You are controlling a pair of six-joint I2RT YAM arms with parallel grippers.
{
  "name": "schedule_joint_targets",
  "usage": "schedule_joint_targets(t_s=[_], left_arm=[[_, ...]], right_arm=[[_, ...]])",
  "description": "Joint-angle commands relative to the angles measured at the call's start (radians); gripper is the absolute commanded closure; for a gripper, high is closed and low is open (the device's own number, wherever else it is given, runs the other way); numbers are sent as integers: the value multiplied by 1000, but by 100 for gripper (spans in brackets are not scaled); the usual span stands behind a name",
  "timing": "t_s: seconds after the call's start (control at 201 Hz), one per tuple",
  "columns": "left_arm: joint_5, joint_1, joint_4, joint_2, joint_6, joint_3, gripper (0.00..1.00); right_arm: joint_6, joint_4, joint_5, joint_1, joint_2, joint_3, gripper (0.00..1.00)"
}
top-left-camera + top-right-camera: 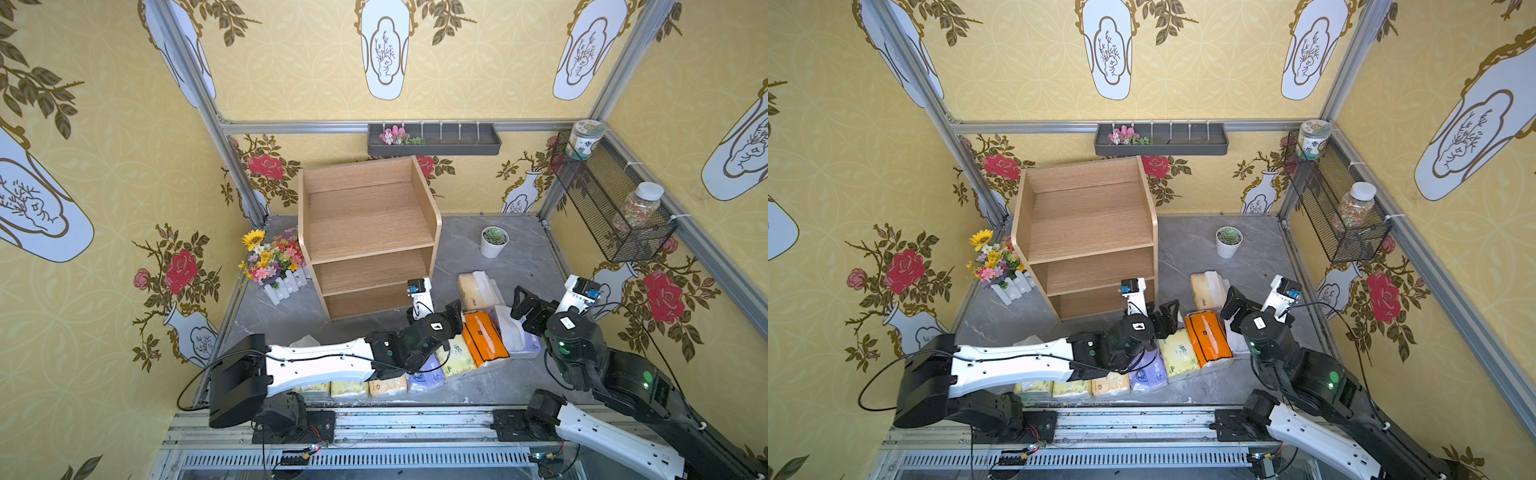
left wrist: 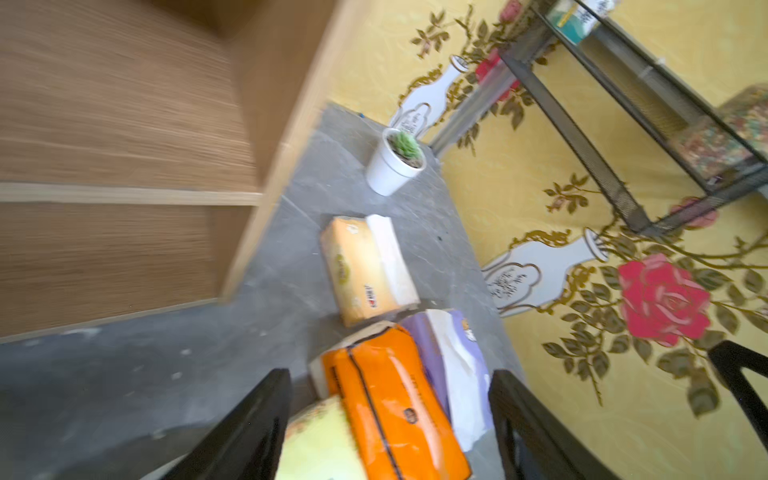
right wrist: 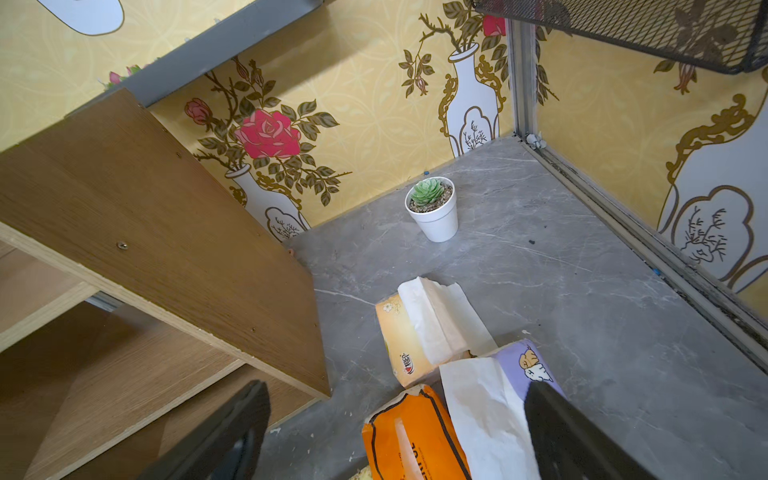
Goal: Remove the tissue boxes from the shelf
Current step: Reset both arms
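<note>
Shelf [image 1: 365,232] is standing just ahead of my L jaws. Tissue boxes [image 1: 426,376] are all lying off it on the gray table [image 1: 457,253], in a row running back under my L arm. L gripper [image 2: 388,374] is hovering w/ jaws spread wide, gripping nothing. Orange pack [image 2: 395,415] is lying right beneath them. R gripper [image 3: 399,386] is hanging wide open, empty. Lavender pack [image 3: 528,361] is sitting below one finger, cream pack [image 3: 399,340] just ahead. Potted succulent [image 3: 432,208] is sitting further ahead.

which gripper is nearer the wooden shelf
Left. The left gripper hovers just off a front corner of the wooden shelf; the right gripper is farther out, beyond the orange tissue pack.
</note>
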Motion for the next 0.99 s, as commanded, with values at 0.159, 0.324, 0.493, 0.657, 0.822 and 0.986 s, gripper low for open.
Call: schedule_joint_targets(t_s=[0.159,0.324,0.493,0.657,0.822,0.986], left_arm=[[-359,-4,-1059,-193,-734,45,17],[-408,54,-1284,-346,-902,45,17],[-406,153,-1289,-573,-799,10,17],[-412,244,-1261,-747,-580,14,17],[-421,390,-930,-745,-23,23,14],[-152,678,-544,-699,416,-15,7]], right_arm=[[-89,148,-45,-147,208,7,3],[-155,295,-305,-465,245,-56,3],[-135,356,-682,-833,256,-108,3],[-141,374,-850,-1029,248,-130,3],[-169,411,-846,-1055,299,-136,3],[-186,454,-832,-1071,354,-139,3]])
